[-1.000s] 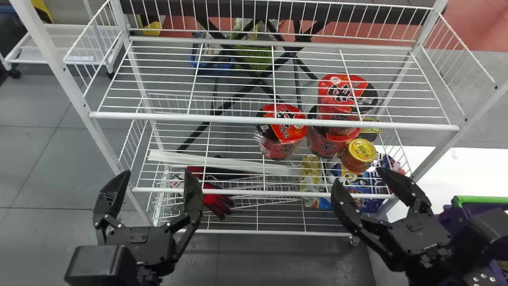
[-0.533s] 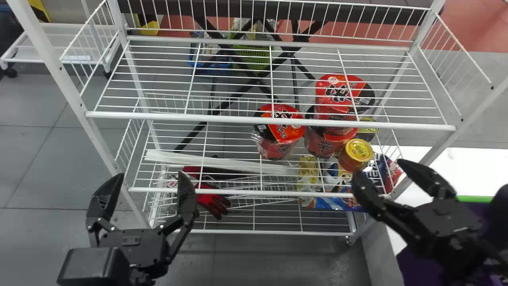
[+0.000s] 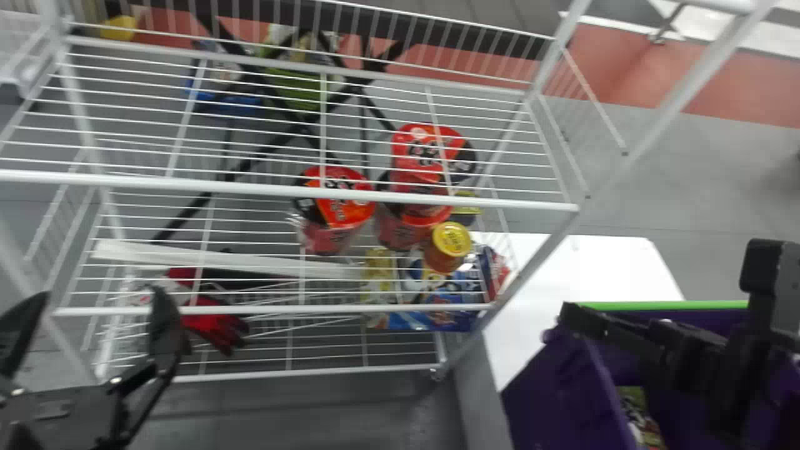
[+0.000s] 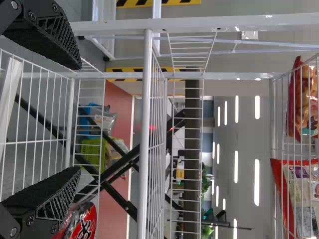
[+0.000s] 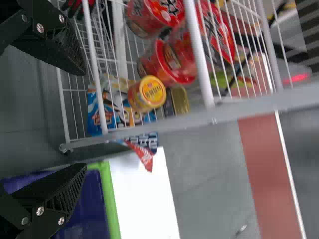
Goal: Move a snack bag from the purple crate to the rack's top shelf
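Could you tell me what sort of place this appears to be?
Perhaps a mock shop or robot test area: a white wire rack holds red cups and snack bags, and a purple crate is beside it.

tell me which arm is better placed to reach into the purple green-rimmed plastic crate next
Likely right: the open right gripper hangs by the crate, which holds a green patterned packet; the left gripper is farther off, before the white wire rack.
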